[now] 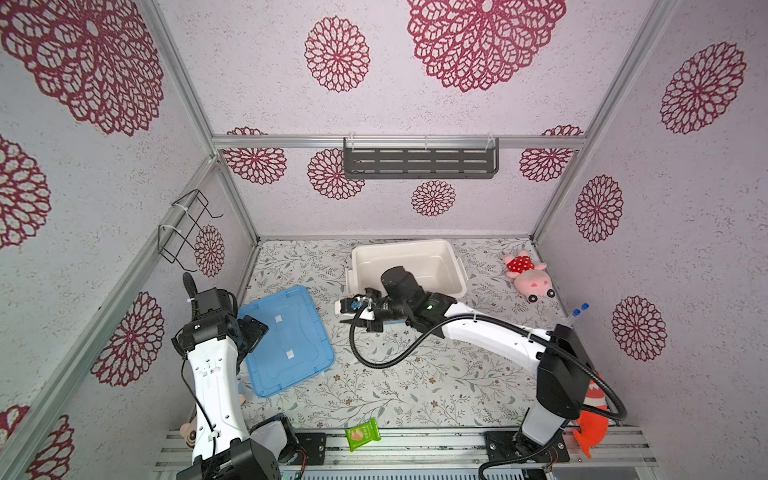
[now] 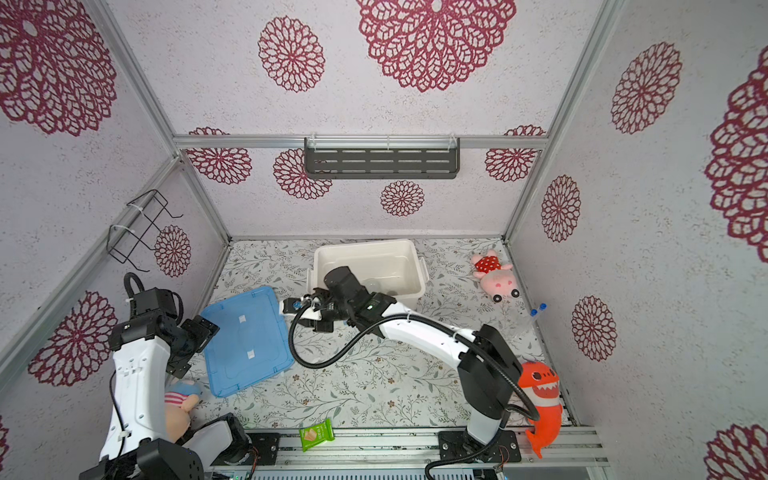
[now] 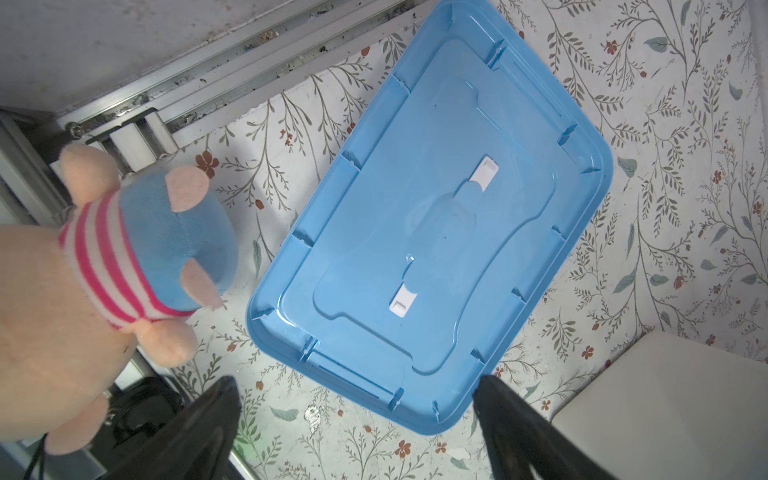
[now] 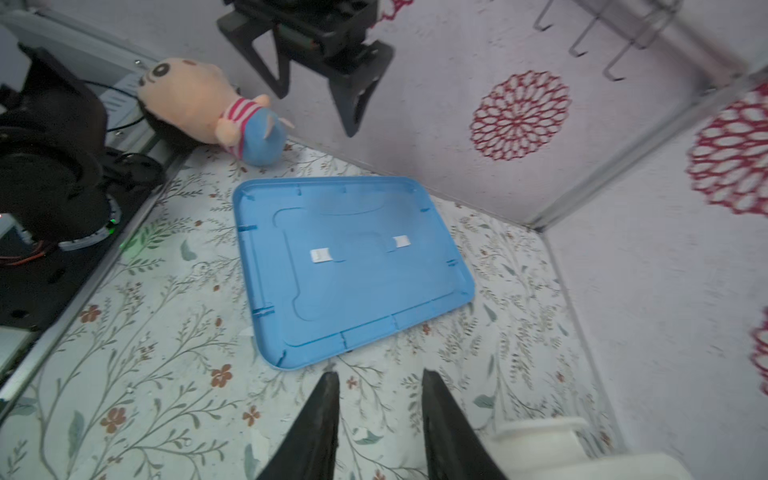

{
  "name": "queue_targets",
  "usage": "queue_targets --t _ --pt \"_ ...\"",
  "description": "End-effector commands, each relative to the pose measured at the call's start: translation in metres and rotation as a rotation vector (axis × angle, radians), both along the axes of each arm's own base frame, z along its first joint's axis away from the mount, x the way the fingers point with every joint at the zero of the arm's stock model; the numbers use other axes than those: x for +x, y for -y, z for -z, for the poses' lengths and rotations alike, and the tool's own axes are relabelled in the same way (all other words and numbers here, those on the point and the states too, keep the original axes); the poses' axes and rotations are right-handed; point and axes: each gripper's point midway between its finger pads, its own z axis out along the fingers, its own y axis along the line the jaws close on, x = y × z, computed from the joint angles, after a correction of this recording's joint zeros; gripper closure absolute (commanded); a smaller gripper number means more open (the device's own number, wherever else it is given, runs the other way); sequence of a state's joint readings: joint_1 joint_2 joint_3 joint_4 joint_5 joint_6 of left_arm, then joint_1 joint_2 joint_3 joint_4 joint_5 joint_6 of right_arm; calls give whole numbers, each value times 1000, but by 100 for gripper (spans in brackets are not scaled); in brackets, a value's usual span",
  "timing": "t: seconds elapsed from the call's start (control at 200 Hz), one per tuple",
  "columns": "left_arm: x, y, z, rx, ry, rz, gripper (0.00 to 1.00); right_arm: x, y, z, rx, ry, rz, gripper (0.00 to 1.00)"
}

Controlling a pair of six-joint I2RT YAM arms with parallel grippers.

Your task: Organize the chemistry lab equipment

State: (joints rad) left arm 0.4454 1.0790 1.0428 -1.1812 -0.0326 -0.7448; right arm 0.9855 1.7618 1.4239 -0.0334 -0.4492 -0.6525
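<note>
Two clear tubes with blue caps (image 1: 579,312) (image 2: 537,311) lie at the table's right edge by the wall, far from both grippers. My left gripper (image 3: 355,384) (image 1: 255,332) hangs wide open over the near-left edge of the blue lid (image 3: 436,216) (image 1: 286,340), which lies flat with its underside up. Nothing is between its fingers. My right gripper (image 4: 379,376) is part open and empty, high above the table. It sits between the lid (image 4: 349,266) and the white bin (image 1: 405,249) (image 2: 365,246). The right arm hides part of the bin's inside.
A pink pig plush (image 1: 525,274) lies at the back right, and an orange shark plush (image 2: 540,395) by the right arm's base. A striped-shirt plush (image 3: 104,257) (image 4: 208,108) lies beside the left arm. A green snack packet (image 1: 362,434) rests at the front rail. A wire rack (image 1: 187,228) hangs on the left wall and a dark shelf (image 1: 419,160) on the back wall.
</note>
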Motion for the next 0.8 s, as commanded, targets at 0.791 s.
queue_targets --t 0.791 --pt "5 21 6 -159 47 14 3 -63 -65 197 -396 -228 -187 64"
